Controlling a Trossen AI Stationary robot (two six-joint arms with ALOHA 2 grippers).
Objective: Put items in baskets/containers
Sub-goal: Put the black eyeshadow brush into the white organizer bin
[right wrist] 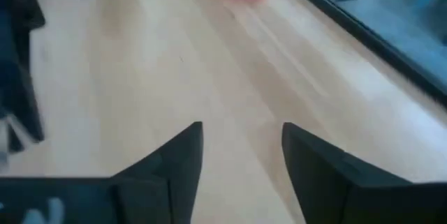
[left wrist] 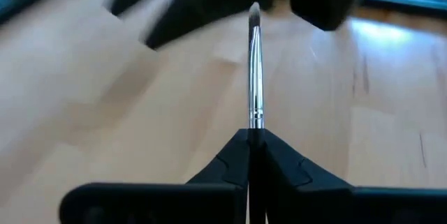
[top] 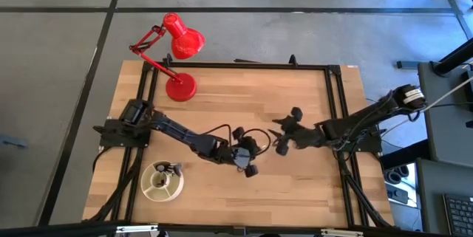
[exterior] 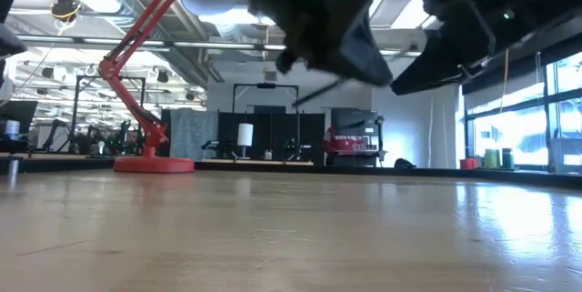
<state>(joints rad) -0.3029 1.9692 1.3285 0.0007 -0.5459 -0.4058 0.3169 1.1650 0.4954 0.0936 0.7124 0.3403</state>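
Silver ferrule is what shows first: left gripper is clamped tight on a makeup brush, jaws closed around the handle just behind the ferrule so ferrule and small dark tip stick straight out ahead of the fingers. Judging by that, the grip is near the ferrule, with the handle running back past the fingers.

Right gripper has its fingers spread with nothing between them, only bare wood below. In the high view it sits just beside the left gripper near mid-table, right gripper facing it. Looks like a handover zone, and the right arm is empty; I can't tell more than that.

Low view shows both grippers up off the table, with the thin brush as a dark line in the air between the dark masses.

Cream-white divided dish sits at the near-left of the wooden table, well apart from both grippers. A few dark brush shapes seem to stand in it already; too small to count. No loose brushes visible on the tabletop.

Next move, my read: left arm hands the brush over to the right gripper.

Red desk lamp stands at the far-left corner, clear of the work.

No readable labels, brands or writing anywhere.
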